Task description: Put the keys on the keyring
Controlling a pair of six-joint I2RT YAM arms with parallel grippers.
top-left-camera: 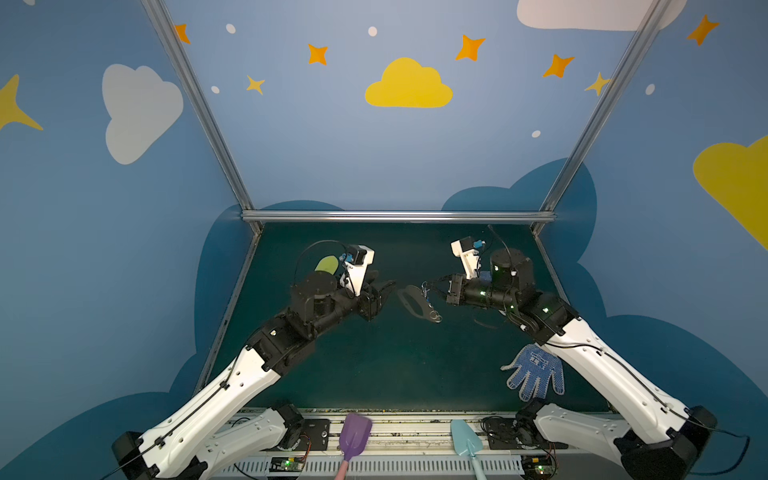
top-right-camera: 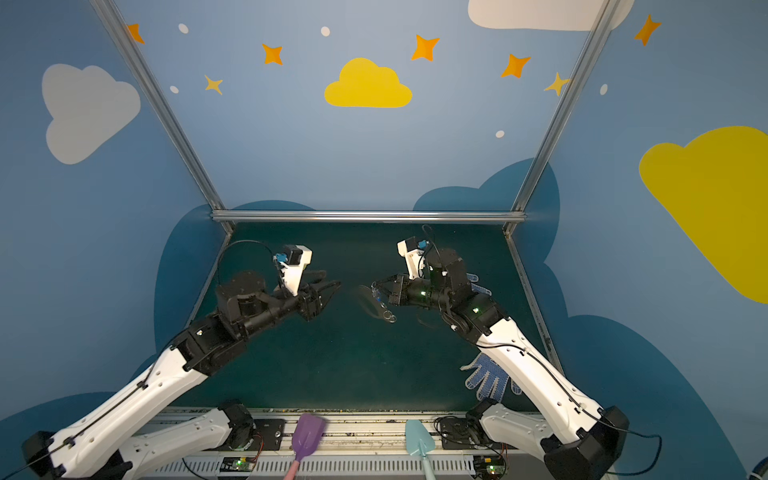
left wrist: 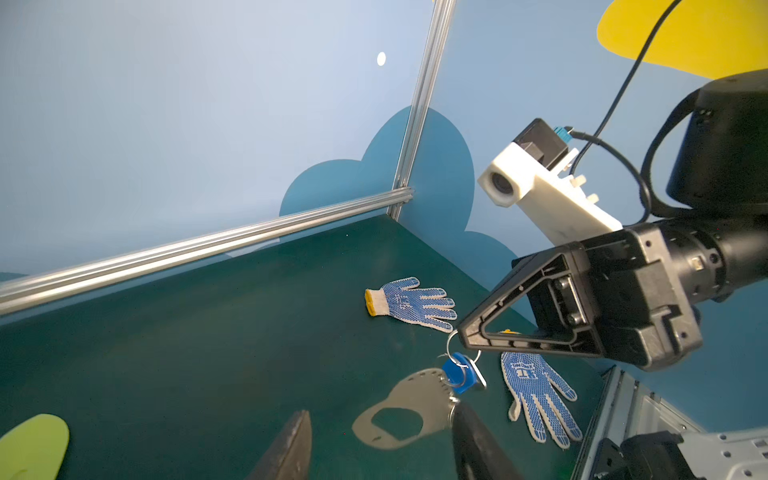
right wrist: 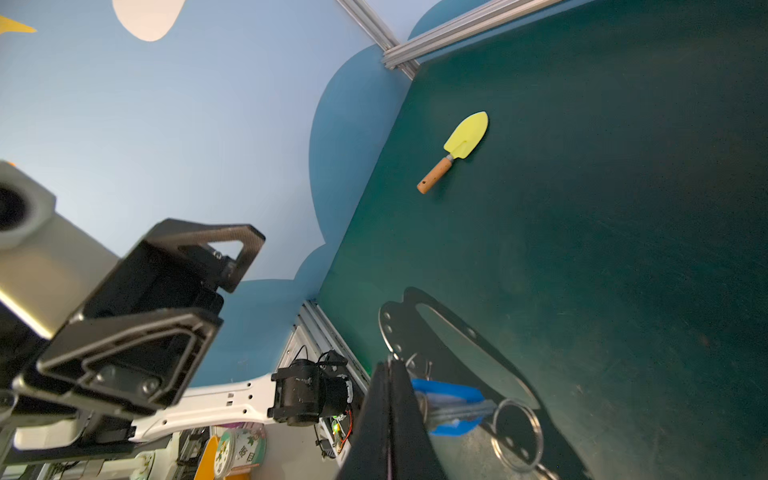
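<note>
The keys (left wrist: 457, 374), silver with a blue tag, hang from a small split ring pinched in the tip of my shut right gripper (left wrist: 459, 332), above the middle of the mat. The grey keyring (left wrist: 415, 395) plate with its oval cutout sits right beside the tag, its holed edge touching the keys' rings. It hangs in the air with the keys. Both top views show keys (top-left-camera: 424, 291) and keyring (top-left-camera: 409, 301) between the two grippers. My left gripper (top-left-camera: 384, 284) stands open just left of the plate, one fingertip (left wrist: 461, 415) close to its ringed edge, holding nothing.
Two blue-dotted work gloves (left wrist: 411, 303) (top-left-camera: 534, 372) lie on the right of the mat. A yellow trowel (right wrist: 465, 135) lies at the back left. A purple scoop (top-left-camera: 355, 434) and a light blue shovel (top-left-camera: 467, 440) rest at the front rail.
</note>
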